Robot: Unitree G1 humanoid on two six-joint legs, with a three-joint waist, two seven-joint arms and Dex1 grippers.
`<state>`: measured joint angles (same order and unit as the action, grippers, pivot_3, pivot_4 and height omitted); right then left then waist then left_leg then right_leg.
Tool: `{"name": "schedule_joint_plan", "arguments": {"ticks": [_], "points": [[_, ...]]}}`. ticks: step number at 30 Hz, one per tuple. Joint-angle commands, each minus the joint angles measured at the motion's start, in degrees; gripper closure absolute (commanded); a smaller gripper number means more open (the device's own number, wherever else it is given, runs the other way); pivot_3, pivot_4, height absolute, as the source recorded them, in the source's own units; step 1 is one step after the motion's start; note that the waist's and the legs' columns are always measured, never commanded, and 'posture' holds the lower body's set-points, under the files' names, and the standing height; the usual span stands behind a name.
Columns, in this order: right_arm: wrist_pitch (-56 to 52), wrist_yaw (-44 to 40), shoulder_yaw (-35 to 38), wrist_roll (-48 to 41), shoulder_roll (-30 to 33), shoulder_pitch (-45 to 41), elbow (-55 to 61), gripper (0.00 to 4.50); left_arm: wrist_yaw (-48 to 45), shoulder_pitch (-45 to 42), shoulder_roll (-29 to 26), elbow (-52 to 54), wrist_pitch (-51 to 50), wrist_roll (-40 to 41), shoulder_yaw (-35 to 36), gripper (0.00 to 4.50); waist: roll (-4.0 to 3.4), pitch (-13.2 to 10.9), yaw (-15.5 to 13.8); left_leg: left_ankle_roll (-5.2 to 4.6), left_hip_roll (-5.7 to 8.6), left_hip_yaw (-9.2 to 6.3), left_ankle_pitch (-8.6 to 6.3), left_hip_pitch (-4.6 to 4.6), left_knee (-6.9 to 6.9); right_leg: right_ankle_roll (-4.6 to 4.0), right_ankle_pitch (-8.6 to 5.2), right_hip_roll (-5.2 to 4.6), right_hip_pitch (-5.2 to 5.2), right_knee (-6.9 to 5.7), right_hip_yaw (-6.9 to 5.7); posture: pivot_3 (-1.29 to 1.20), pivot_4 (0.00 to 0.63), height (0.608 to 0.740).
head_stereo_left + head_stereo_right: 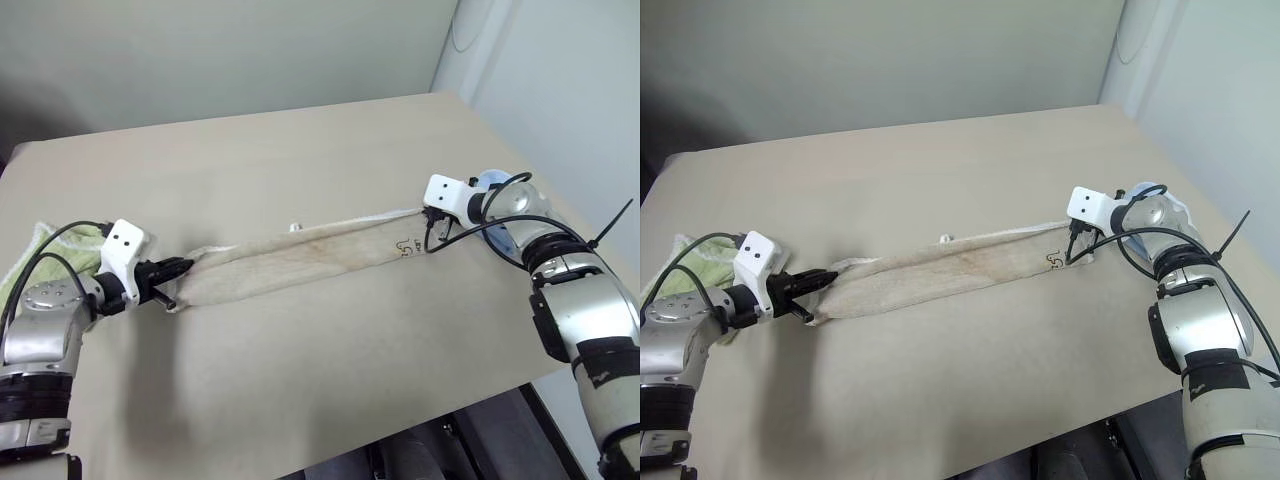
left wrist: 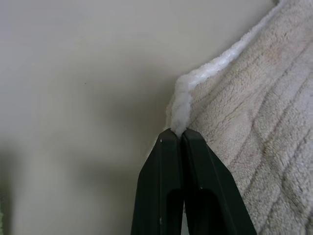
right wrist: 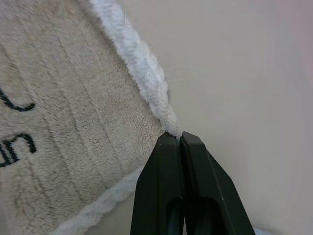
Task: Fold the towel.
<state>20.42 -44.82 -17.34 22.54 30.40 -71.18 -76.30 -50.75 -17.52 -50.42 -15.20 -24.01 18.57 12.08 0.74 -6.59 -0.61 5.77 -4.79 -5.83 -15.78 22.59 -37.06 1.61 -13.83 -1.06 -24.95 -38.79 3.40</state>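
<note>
Fingers of left gripper [image 2: 181,134] and right gripper [image 3: 179,136] clamped on opposite corners of towel [image 1: 300,260], stretched over bench [image 1: 300,150]; judged mid-fold, further folds left.

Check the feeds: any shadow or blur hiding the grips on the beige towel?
Left eye view: soft shadow under the beige terry towel, no glare. Left wrist view: left tool sharp on the white edging, tabletop behind dim. Right wrist view: right tool sharp, evenly lit.
</note>
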Motion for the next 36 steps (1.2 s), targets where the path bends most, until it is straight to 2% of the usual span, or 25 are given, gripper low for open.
{"name": "schedule_joint_plan", "arguments": {"ticks": [1, 5, 11, 13, 14, 15, 19, 23, 25, 29, 32, 36], "points": [[-1.1, 2.0, 0.4, 0.7, 0.2, -1.9, -0.3, 4.49, -0.1, 0.2, -0.7, -0.8, 0.8, -1.6, -0.4, 4.26, 0.0, 0.0, 0.0, 0.0, 0.0, 0.01, 0.0, 0.0, 0.0, 0.0, 0.0, 0.0, 0.0, 0.0, 0.0, 0.0, 0.15, 0.74], [-2.0, 3.9, 1.5, 0.2, -0.3, -2.3, -0.4, 3.55, 1.5, -1.0, 1.0, -1.8, 1.0, -0.5, 1.3, 3.13, 0.0, 0.0, 0.0, 0.0, 0.0, 0.01, 0.0, 0.0, -0.01, 0.0, 0.0, -0.01, 0.0, -0.03, 0.01, 0.0, 0.15, 0.74], [-0.6, 4.9, 2.1, -0.1, 0.0, -2.6, -0.1, 1.5, 3.4, -2.1, 2.6, -1.6, 1.5, 0.8, 3.7, 1.04, 0.0, 0.0, 0.0, 0.0, 0.0, 0.02, 0.0, 0.0, -0.02, 0.0, 0.0, -0.01, 0.0, -0.02, 0.01, 0.0, 0.15, 0.74], [1.2, 7.2, 1.9, 0.6, 0.5, -2.8, 0.4, 0.69, 4.9, -1.7, 2.4, -1.0, 3.8, -0.8, 3.7, 0.21, 0.0, 0.0, 0.0, 0.0, 0.0, 0.03, 0.0, 0.0, -0.01, 0.0, 0.0, -0.01, -0.01, -0.02, 0.01, 0.0, 0.15, 0.74], [1.8, 7.4, 2.3, 0.2, 0.8, -2.8, 0.6, 0.39, 6.0, -2.0, 2.7, -0.8, 3.9, -0.3, 4.8, 0.0, 0.0, 0.0, 0.0, 0.0, 0.0, 0.03, 0.0, 0.0, -0.01, 0.0, 0.0, -0.01, -0.02, -0.02, 0.01, 0.0, 0.15, 0.74], [2.3, 7.2, 2.8, -0.5, 1.2, -2.9, 0.8, 0.07, 7.3, -2.4, 3.1, -0.7, 3.8, 0.6, 6.3, 0.0, 0.0, 0.0, 0.0, 0.0, 0.0, 0.03, 0.0, 0.0, -0.01, 0.0, 0.0, -0.01, -0.02, -0.03, 0.01, 0.0, 0.15, 0.74], [0.3, 2.9, 8.9, -7.1, 2.6, -2.7, 1.6, 0.07, 11.5, -1.9, 3.7, 1.5, 4.2, 2.1, 11.4, 0.0, 0.0, 0.0, 0.0, 0.0, -0.01, 0.08, 0.0, 0.01, -0.01, 0.0, 0.0, -0.01, -0.02, -0.02, 0.01, 0.0, 0.15, 0.74], [-10.5, -6.1, 17.9, -16.9, 3.6, -1.7, 3.2, 0.07, 14.3, 0.1, 4.4, 4.9, 4.0, 4.1, 16.3, 0.0, 0.01, 0.0, 0.0, 0.03, 0.02, 0.42, 0.02, 0.03, -0.02, 0.0, 0.0, 0.01, 0.0, -0.01, 0.02, 0.0, 0.15, 0.74], [-20.6, -10.6, 22.1, -22.1, 3.9, -0.9, 4.6, 0.07, 13.4, 2.3, 5.2, 8.5, 3.6, 6.3, 18.1, 0.0, 0.01, 0.0, 0.0, 0.05, 0.02, 0.59, 0.03, 0.03, -0.02, -0.01, 0.0, 0.03, 0.01, -0.01, 0.02, 0.0, 0.15, 0.74], [-48.2, -11.7, 30.8, -32.8, 4.8, 2.5, 11.2, 0.03, 10.4, 8.0, 6.1, 17.4, 3.7, 9.2, 19.0, 0.0, 0.03, 0.0, -0.1, 0.14, 0.01, 0.67, 0.08, 0.02, -0.01, -0.04, -0.02, 0.1, 0.04, 0.03, 0.05, 0.0, 0.15, 0.74], [-65.1, -6.9, 35.6, -38.8, 4.5, 8.2, 21.4, 0.03, 7.6, 11.1, 6.1, 22.2, 4.9, 9.6, 17.1, 0.0, 0.07, 0.0, -0.3, 0.19, -0.05, 0.59, 0.11, 0.02, -0.05, -0.05, -0.03, 0.23, 0.06, 0.02, 0.07, 0.0, 0.15, 0.74], [-84.3, 3.5, 44.6, -46.5, 2.3, 15.6, 35.2, 0.03, 3.3, 13.2, 5.3, 26.2, 6.6, 8.3, 12.6, 0.0, 0.06, 0.0, -0.3, 0.19, -0.04, 0.54, 0.12, -0.07, -0.09, -0.05, -0.03, 0.31, 0.09, -0.04, 0.11, 0.0, 0.15, 0.74]]}}
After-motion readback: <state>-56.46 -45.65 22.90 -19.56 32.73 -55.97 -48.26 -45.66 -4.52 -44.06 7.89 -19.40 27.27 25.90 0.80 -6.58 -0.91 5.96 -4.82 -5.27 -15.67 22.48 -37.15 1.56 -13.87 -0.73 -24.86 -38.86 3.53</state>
